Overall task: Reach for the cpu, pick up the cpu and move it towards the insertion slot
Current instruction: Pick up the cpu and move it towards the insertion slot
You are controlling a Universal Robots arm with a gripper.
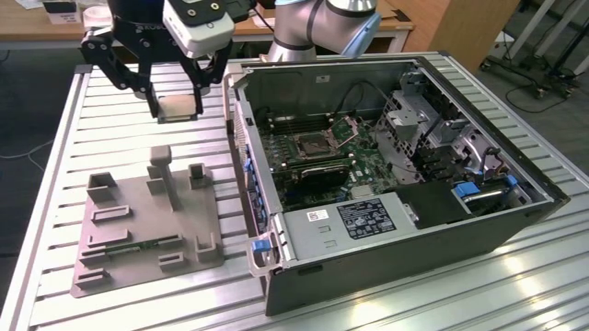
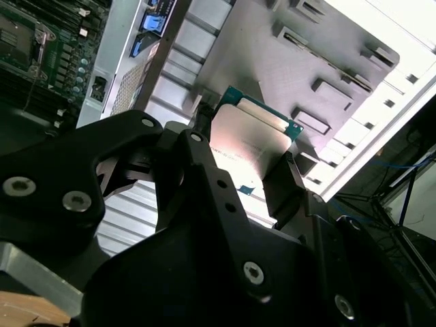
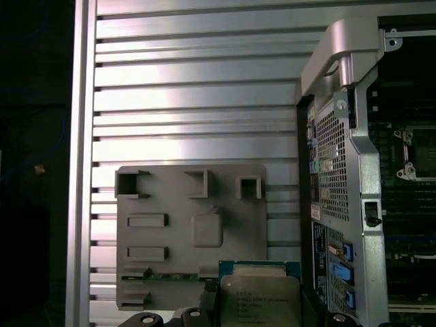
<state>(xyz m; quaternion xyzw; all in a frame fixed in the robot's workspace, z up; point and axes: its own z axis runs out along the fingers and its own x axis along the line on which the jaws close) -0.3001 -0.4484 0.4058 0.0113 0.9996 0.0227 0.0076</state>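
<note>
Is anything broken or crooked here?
Nothing stands out. The gripper holds the cpu by its edges above the table, the grey tray lies flat, and the insertion slot sits open inside the computer case.

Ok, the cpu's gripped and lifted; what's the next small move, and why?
Probably carry it toward the exterior view's right: the gripper holds the cpu above the table, outside the computer case, while the insertion slot sits inside it.
</note>
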